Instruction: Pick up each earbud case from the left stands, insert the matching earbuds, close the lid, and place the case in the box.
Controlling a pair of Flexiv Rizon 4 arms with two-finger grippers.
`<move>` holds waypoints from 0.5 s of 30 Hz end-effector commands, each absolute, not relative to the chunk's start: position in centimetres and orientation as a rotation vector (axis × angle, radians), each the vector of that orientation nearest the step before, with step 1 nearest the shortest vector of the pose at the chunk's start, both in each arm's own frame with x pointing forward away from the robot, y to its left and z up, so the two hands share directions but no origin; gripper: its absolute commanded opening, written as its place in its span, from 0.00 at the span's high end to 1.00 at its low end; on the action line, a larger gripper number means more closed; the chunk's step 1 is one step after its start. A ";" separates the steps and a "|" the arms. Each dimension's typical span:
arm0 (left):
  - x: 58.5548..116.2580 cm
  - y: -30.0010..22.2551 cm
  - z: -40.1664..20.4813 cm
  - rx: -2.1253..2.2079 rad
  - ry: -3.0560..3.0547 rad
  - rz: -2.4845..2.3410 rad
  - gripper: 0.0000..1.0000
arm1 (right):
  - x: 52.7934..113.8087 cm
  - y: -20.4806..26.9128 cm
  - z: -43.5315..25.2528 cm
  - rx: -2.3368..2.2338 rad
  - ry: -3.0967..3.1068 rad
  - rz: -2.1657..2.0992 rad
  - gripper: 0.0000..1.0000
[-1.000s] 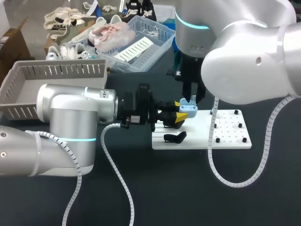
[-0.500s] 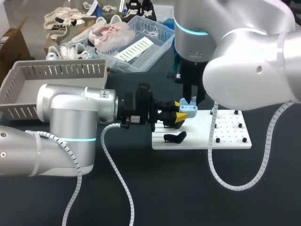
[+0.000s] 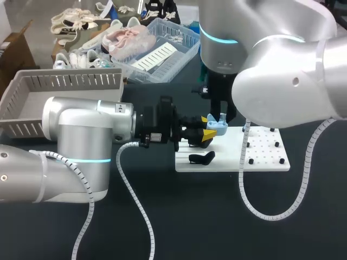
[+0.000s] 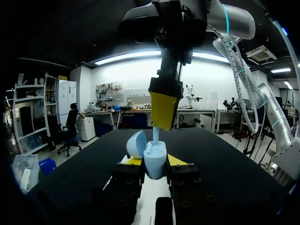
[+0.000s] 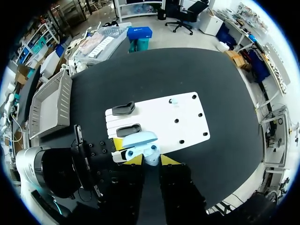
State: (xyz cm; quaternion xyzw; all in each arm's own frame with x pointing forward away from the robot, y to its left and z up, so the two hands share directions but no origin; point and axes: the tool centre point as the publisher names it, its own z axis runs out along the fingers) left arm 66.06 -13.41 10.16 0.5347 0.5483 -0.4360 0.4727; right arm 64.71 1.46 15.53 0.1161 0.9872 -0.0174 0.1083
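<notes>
Earbud case [image 3: 217, 126] of pale blue glossy plastic, 1 in all, has its rounded lid swung open. It is clamped between the yellow tips of the left pincer [image 3: 207, 128], at the white board's edge near the stands.

The black matte worktop [image 3: 206, 216] carries 1 grey slatted plastic box [image 3: 59, 81] at its left and 1 flat white rectangular board [image 3: 263, 153] in the middle. The silver left arm [image 3: 81, 130] lies level, and the silver right arm [image 3: 282, 70] hangs down over the board.

On the board are 2 black curved stands [image 5: 123, 108], both bare, and 6 small black pegs [image 3: 276, 144].

The right pincer [image 5: 151, 160], set narrow, pinches 1 small pale blue earbud [image 4: 155, 135], whose stem dips into the case's open mouth.
</notes>
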 end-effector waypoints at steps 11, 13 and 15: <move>66.0 -13.4 10.1 1.306 1.341 -1.066 1.00 | 65.3 1.6 15.0 0.342 2.915 -0.070 1.00; 66.0 -13.4 10.1 1.306 1.341 -1.066 1.00 | 65.4 1.6 14.9 0.341 2.916 -0.073 1.00; 66.0 -13.4 10.1 1.306 1.341 -1.066 1.00 | 65.4 1.5 14.9 0.341 2.917 -0.077 1.00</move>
